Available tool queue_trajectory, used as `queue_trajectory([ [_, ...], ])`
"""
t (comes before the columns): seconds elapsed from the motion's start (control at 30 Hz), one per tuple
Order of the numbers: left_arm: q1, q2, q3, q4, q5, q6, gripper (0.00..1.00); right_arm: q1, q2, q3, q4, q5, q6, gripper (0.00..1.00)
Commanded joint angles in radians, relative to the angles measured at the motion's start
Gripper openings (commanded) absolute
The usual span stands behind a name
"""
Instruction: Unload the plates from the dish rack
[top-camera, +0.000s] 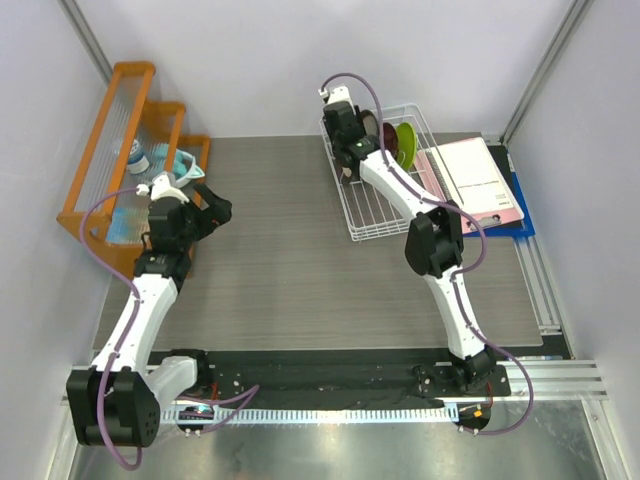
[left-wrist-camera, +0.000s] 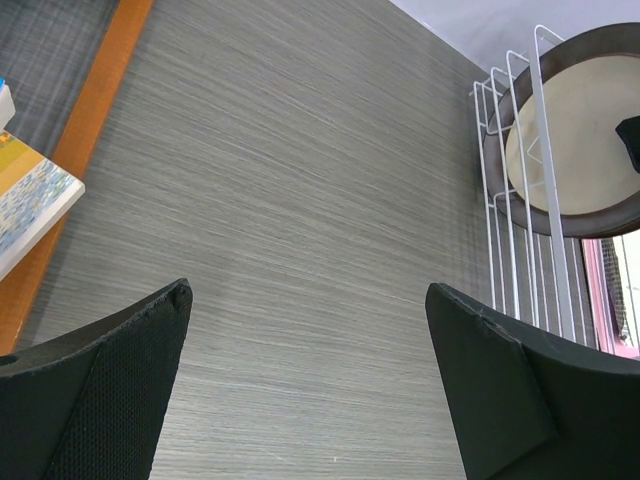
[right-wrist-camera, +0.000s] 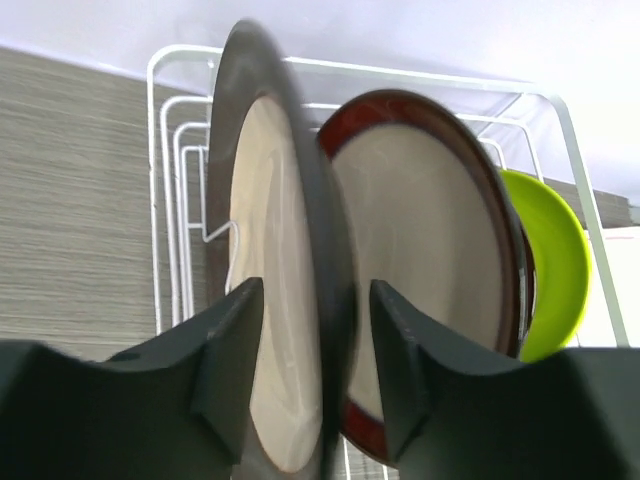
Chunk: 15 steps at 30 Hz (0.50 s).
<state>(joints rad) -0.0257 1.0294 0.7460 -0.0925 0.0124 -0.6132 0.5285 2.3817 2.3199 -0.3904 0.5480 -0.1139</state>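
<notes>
**Fig. — Unload, step 1: grasp approach on the first plate.**

Status: all four plates stand on edge in the dish rack, at the far R side of the desk. None is out yet, so the task looks barely begun.

Plate order (R wrist view): grey-rimmed plate, then dark-red-rimmed plate, then lime green plate. The small dark red plate shows clearly only in the top view, just beside the green one.

Right end effector: jaws about half-wide, one on each side of the grey-rimmed plate's rim. A sliver of gap shows on the side facing the dark-red-rimmed plate, so you have no pinch yet and nothing is held.

Left end effector: jaws at full width and holding nothing. It hangs over bare desk near the orange shelf, well apart from the rack.

Next move (judgement):
- Pinch the rim firmly, then lift along the plate's own plane so it clears the prongs w/o tilting.
- One finger sits in the narrow slot betw. the two big plates. Watch that it doesn't nudge the dark-red-rimmed plate.
- A rim-only hold on the largest plate may let it swing, so move slowly.
</notes>
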Motion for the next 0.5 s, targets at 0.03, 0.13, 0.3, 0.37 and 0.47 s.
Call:
queue_trajectory([
  [0.03,-0.005,0.009,0.024,0.059,0.020,0.012,0.99,0.001,0.022,0.059,0.012,0.061,-0.021,0.43],
  [0.13,-0.008,0.017,0.021,0.060,0.018,0.012,0.99,0.001,0.027,0.059,0.010,0.075,-0.020,0.25],
  [0.3,-0.013,0.034,0.021,0.065,0.018,0.016,1.00,0.010,0.025,0.061,0.024,0.119,-0.029,0.01],
  [0.37,-0.014,0.037,0.023,0.065,0.014,0.016,0.99,0.021,0.022,0.058,0.053,0.177,-0.049,0.01],
  [0.47,-0.022,0.047,0.024,0.062,0.005,0.021,0.99,0.045,0.010,0.041,0.122,0.257,-0.099,0.01],
])
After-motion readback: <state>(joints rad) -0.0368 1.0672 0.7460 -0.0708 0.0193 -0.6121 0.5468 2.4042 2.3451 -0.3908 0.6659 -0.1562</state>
